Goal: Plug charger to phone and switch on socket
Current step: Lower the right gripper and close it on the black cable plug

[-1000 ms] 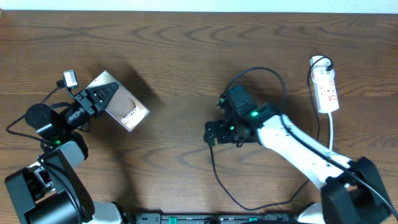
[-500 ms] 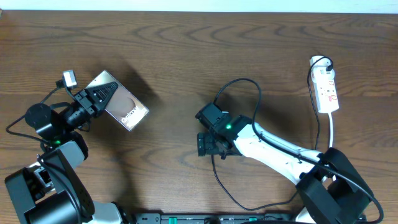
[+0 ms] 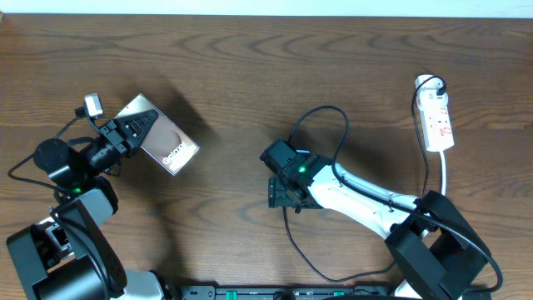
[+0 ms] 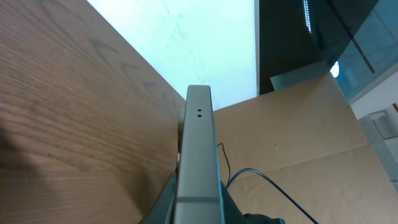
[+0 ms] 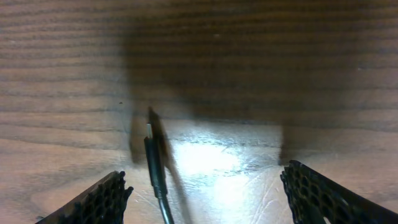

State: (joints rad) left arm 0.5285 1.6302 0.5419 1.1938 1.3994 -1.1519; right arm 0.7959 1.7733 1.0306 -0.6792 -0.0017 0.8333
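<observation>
- Left arm (image 3: 75, 179): black with white link sections; cylindrical joint housings; one green light; thin black cables looped alongside; boxy black base.
- Left gripper (image 3: 143, 123): black, tapered, with ribbed fingers.
- Right arm (image 3: 366, 196): long white link between black joint housings; green light near the wrist; black cable along the link; black base.
- Right gripper (image 5: 205, 180): black fingers (image 5: 102, 199), honeycomb-textured.

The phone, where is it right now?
In the overhead view the phone is over the left side of the table, clamped in the left pincer, far from the white power strip at the right edge.
</observation>
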